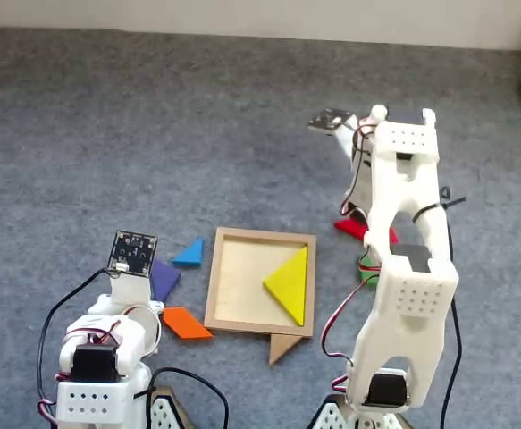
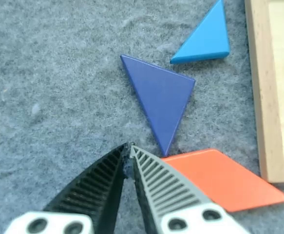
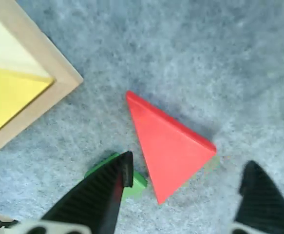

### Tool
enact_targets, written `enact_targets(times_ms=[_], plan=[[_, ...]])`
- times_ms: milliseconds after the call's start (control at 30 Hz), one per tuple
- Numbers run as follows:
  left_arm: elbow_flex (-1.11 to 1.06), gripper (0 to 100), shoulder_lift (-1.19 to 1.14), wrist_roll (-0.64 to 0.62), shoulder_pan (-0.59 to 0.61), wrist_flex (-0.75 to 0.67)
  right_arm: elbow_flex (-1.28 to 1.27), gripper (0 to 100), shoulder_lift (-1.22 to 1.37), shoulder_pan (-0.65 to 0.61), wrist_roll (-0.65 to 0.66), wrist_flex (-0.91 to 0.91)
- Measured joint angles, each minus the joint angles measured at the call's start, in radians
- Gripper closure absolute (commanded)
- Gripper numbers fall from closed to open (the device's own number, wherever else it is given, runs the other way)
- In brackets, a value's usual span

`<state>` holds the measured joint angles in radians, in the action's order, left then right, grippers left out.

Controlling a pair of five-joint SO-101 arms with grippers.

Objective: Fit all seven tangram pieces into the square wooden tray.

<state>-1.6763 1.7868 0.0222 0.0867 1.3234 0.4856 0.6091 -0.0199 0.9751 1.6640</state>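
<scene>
One thin, stiff, light-looking red triangle (image 3: 168, 146) is lying just beside the wooden tray (image 3: 42, 48), and we are holding our right claw (image 3: 189, 163) spread over it, planning to pinch opposite edges.

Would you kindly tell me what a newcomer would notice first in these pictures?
The yellow triangle lies alone in the tray, against its right wall. The right pincer stands open over a red triangle right of the tray. The left pincer, shut, sits by a dark blue triangle and an orange piece left of the tray.
</scene>
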Motion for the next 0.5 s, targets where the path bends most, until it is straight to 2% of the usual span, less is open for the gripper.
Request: enact_targets(times_ms=[400, 500], plan=[[0.000, 100, 0.000, 0.000, 0.000, 0.000, 0.006, 58.7, 0.175, 0.005, -0.002, 0.000], [0.000, 100, 0.000, 0.000, 0.000, 0.000, 0.014, 65.9, 0.183, 0.011, -0.002, 0.000]])
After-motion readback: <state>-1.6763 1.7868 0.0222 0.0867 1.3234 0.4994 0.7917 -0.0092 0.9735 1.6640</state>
